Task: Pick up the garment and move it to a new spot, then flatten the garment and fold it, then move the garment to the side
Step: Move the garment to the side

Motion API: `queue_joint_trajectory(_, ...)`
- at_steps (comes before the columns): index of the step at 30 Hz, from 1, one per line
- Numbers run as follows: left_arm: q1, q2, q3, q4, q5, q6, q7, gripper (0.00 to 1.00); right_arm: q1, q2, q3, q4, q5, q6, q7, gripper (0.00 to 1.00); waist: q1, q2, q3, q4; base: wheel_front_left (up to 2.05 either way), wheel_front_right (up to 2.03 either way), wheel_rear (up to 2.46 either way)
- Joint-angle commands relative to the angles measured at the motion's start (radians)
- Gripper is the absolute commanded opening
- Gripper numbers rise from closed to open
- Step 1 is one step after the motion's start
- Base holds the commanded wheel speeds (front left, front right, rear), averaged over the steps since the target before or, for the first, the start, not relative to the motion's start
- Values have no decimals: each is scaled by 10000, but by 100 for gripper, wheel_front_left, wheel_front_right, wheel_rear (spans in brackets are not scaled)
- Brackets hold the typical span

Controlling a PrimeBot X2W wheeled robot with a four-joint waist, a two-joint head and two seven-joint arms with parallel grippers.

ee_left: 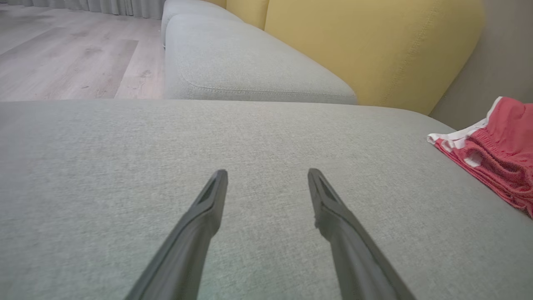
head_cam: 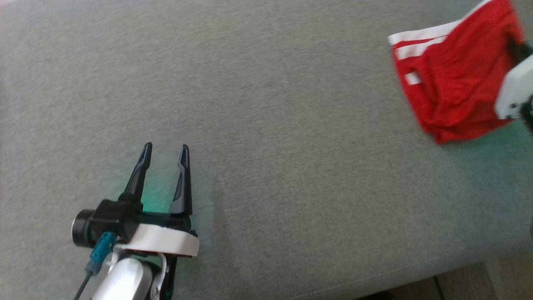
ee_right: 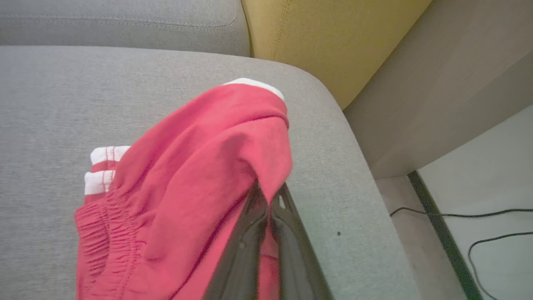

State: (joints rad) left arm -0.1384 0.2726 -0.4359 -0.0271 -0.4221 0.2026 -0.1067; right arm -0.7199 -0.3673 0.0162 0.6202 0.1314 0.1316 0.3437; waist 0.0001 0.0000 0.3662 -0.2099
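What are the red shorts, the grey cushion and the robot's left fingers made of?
Red shorts: soft matte knit cloth, maybe cotton; it drapes, and the waistband is gathered.
Grey cushion: matte woven upholstery fabric, with a fine flecked weave.
Left fingers: likely hard dark plastic; smooth with a faint sheen.

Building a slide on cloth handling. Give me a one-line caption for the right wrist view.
The right gripper, shut, pinches a raised fold of the red garment over the grey sofa cushion.

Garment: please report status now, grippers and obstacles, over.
Right gripper shut on garment. Left gripper open over cushion, apart from garment. Garment bunched by cushion corner, wall close.
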Motion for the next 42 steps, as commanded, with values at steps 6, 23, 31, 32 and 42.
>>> queue_joint_trajectory(6,-196,240,312,-461,56,60,38,100,-620,-962,-217,173,-439,-9,-20,0,-1,0,275,414,0,0,0)
queue_joint_trajectory(23,-228,257,234,-481,0,186,91,100,-397,-435,-547,-32,-796,-9,-1537,100,-1,0,-116,550,0,0,0)
queue_joint_trajectory(31,-58,123,404,-97,-297,201,-282,100,-59,-140,421,-672,-342,-9,-1791,100,-1,0,-1020,1017,0,0,0)
queue_joint_trajectory(32,-25,106,443,-14,-350,199,-350,100,46,-52,494,-763,-293,-9,-1855,100,-1,0,-1200,1102,0,0,0)
queue_joint_trajectory(42,760,59,749,773,-797,340,-729,100,2613,1582,352,-2104,-299,-9,-2632,100,-1,0,-3017,1904,0,0,0)
